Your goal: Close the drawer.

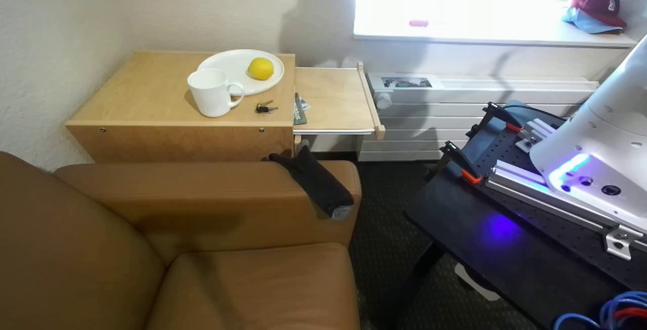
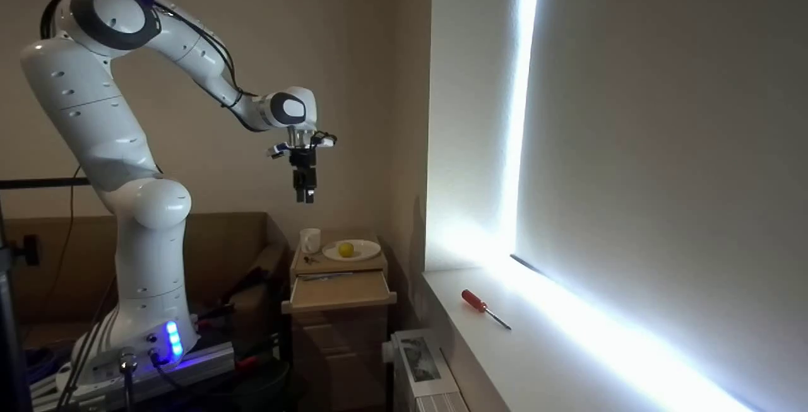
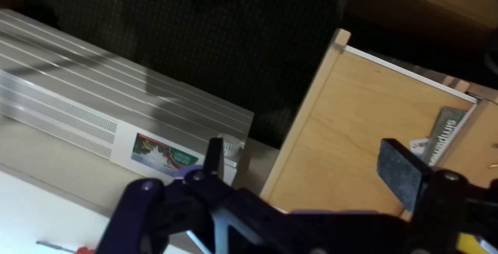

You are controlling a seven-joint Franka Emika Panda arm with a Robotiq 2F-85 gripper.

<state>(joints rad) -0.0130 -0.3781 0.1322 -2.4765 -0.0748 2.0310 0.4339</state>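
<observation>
The drawer [image 1: 336, 98] is a shallow light tan wooden box, slid out from under the cabinet top [image 1: 151, 87]. It also shows in an exterior view [image 2: 341, 290] and in the wrist view [image 3: 342, 129]. A raised wooden front rail runs along its outer edge. A grey packet [image 3: 443, 133] and a small card lie in it, close to the cabinet. My gripper [image 2: 305, 197] hangs pointing down, well above the cabinet and drawer, touching neither. In the wrist view the gripper [image 3: 303, 156] is open, its fingers wide apart with nothing between them.
A white mug [image 1: 208, 95], a plate [image 1: 222, 64] with a lemon [image 1: 261, 68], and keys [image 1: 265, 107] are on the cabinet top. A radiator [image 1: 404, 112] stands beyond the drawer front. A leather armchair [image 1: 227, 183] stands alongside. A screwdriver [image 2: 476, 301] lies on the windowsill.
</observation>
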